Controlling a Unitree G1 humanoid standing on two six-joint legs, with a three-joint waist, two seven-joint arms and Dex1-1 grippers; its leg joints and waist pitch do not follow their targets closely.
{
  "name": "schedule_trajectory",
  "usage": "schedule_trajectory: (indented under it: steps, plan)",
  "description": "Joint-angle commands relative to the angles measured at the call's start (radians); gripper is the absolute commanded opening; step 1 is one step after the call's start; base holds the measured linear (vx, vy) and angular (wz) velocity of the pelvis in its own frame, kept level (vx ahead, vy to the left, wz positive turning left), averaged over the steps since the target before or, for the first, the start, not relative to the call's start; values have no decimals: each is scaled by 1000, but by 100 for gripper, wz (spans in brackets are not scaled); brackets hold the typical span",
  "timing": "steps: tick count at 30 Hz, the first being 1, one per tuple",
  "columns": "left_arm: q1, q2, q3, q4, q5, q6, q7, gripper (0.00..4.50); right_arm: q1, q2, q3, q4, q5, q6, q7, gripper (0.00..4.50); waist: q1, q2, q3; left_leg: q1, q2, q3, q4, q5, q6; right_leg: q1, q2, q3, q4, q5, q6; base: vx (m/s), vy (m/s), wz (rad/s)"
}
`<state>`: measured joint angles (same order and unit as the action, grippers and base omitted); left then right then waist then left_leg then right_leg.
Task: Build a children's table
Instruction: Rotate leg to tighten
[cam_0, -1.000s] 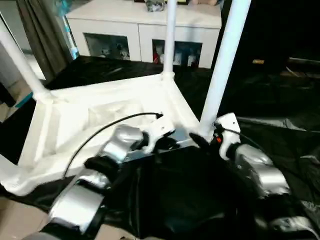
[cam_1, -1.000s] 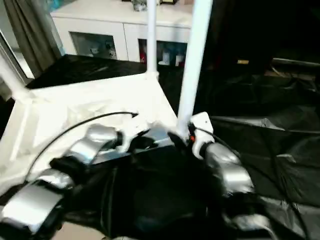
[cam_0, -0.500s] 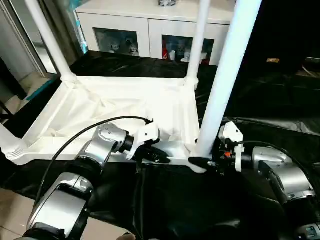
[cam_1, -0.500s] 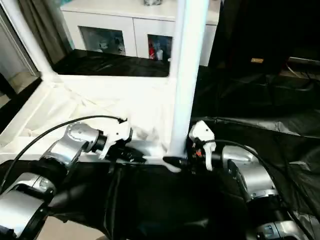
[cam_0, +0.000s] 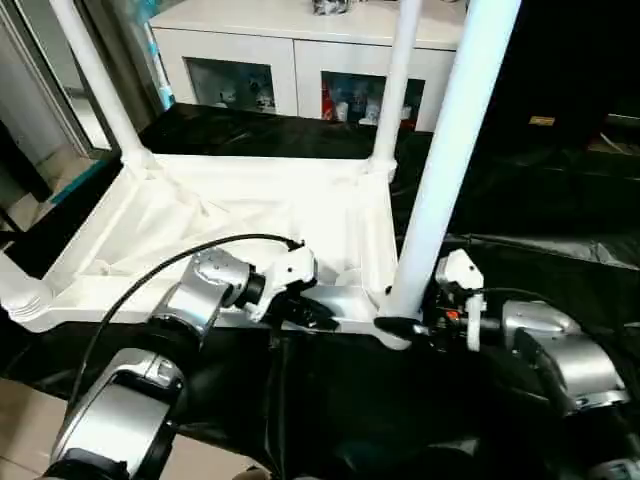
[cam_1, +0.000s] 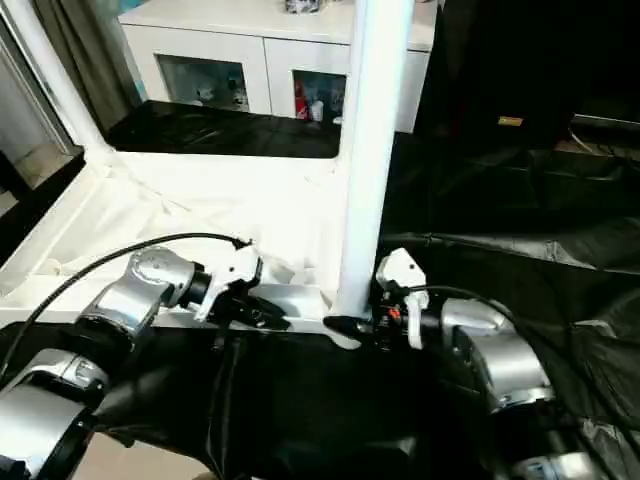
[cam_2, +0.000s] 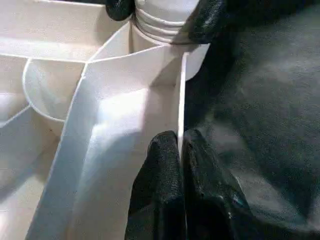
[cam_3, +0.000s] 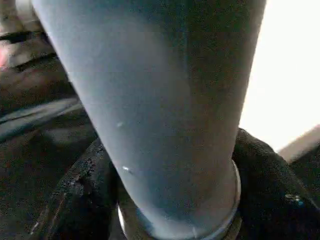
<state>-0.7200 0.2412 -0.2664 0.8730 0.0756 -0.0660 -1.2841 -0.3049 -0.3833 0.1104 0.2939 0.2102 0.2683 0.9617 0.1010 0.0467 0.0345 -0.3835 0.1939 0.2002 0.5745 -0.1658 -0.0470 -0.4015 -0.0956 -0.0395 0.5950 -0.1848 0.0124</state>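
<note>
Little has shifted: upturned white plastic table (cam_0: 250, 215), legs up; left hand (cam_2: 180, 150) pinches its rim, right hand (cam_0: 400, 325) clasps the near tapered leg (cam_0: 450, 150).

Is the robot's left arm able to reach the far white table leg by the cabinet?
Probably not right now. The left gripper is pinched on the near rim of the upturned white plastic tabletop, and the far white tubular leg stands across the whole tabletop.

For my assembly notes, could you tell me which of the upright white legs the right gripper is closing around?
The nearest leg, standing in the tabletop's near right corner socket; the right gripper brackets its base. The other legs stand at the far corners and the near left one.
</note>
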Motion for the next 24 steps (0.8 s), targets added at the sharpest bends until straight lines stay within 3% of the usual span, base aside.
schedule_trajectory:
  steps: [1, 3, 5, 6, 9, 11, 13, 14, 17, 19, 24]
  plan:
    - [-26, -55, 40, 37, -7, 16, 146, 0, 0, 59, 28, 63, -64, 7, -134, 271, -7, -16, -48, 21, 33, -16, -70, -289, 16, 33, -48, 24, -79, -282, -215, 0, 0, 0]
    - [-45, -94, 56, 64, -2, 40, 246, 0, -25, 127, 4, 122, -87, 14, -277, 270, -18, -19, -47, 25, 30, -21, -74, -325, -4, 34, -50, 25, -88, -360, -187, 0, 0, 0]
    - [-62, -129, 67, 80, 0, 55, 323, 0, -48, 186, -22, 165, -93, 16, -390, 270, -26, -14, -44, 27, 29, -20, -75, -346, -15, 25, -47, 26, -91, -387, -183, 0, 0, 0]
    - [-70, -143, 72, 88, 2, 63, 360, 0, -60, 211, -36, 183, -93, 19, -439, 269, -31, -18, -45, 27, 25, -26, -78, -361, -24, 32, -50, 23, -96, -437, -160, 0, 0, 0]
    - [-98, -192, 81, 114, 7, 80, 476, 0, -117, 283, -87, 255, -91, 43, -612, 269, -38, -15, -43, 32, 23, -24, -77, -385, -20, 22, -48, 26, -103, -456, -151, 0, 0, 0]
    - [-110, -219, 78, 126, 16, 75, 523, 0, -152, 320, -99, 290, -97, 35, -675, 269, -42, -14, -45, 30, 22, -27, -79, -385, -23, 24, -48, 24, -103, -468, -144, 0, 0, 0]
    - [-112, -231, 69, 127, 25, 66, 521, 0, -167, 341, -93, 293, -100, 10, -670, 269, -41, -15, -45, 31, 23, -25, -78, -384, -14, 23, -48, 25, -109, -457, -134, 0, 0, 0]
    - [-111, -232, 68, 127, 25, 65, 518, 0, -168, 342, -92, 292, -102, 6, -668, 325, -40, -15, -45, 30, 23, -25, -78, -381, -9, 24, -48, 25, -108, -450, -134, 0, 0, 0]
    - [-92, -231, 52, 104, 21, 53, 457, 0, -173, 338, -65, 278, -115, -47, -609, 345, -38, -14, -48, 25, 24, -24, -79, -360, 1, 27, -47, 25, -103, -405, -139, 0, 0, 0]
    - [-84, -223, 47, 97, 17, 48, 436, 0, -169, 324, -58, 269, -113, -53, -580, 384, -38, -16, -48, 21, 25, -24, -79, -342, 9, 33, -48, 25, -99, -373, -148, 0, 0, 0]
    - [-33, -154, 23, 37, -5, 4, 254, 0, -94, 177, 5, 140, -69, -69, -278, 386, -30, -25, -49, 15, 27, -20, -73, -302, 49, 43, -48, 27, -93, -296, -166, 0, 0, 0]
